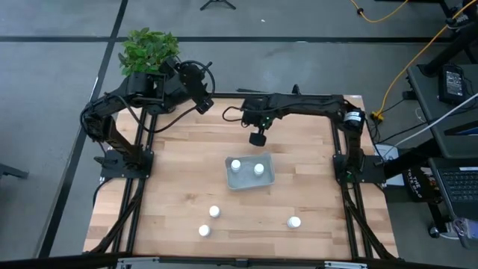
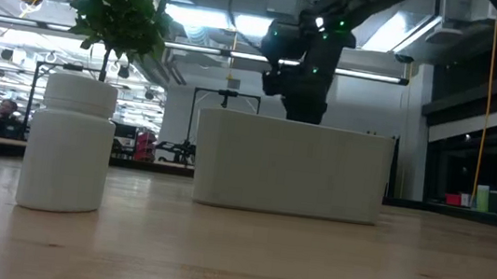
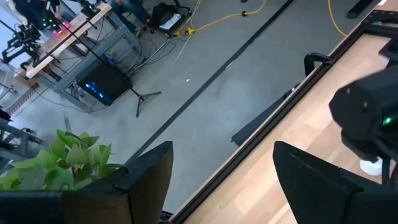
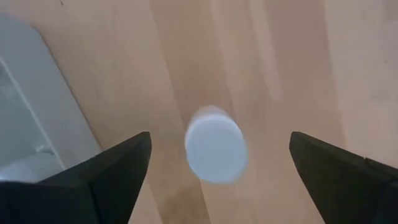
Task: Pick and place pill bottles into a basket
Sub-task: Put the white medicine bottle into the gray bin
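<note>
The pale basket (image 1: 250,181) stands mid-table with two white pill bottles (image 1: 235,165) (image 1: 259,169) upright inside. Three more bottles stand on the near part of the table (image 1: 214,212) (image 1: 204,231) (image 1: 293,222); the closest one fills the low view's left (image 2: 67,142). My right gripper (image 1: 258,138) hangs open just beyond the basket's far side. In the right wrist view a further bottle (image 4: 216,152) stands on the wood under the gripper (image 4: 219,138), between the spread fingers and apart from both. My left gripper (image 1: 204,104) waits open at the back left.
A green potted plant (image 1: 148,49) stands at the table's back left corner beside my left arm. The basket's wall (image 4: 25,112) lies close beside the bottle under my right gripper. The wood between the basket and the near bottles is bare.
</note>
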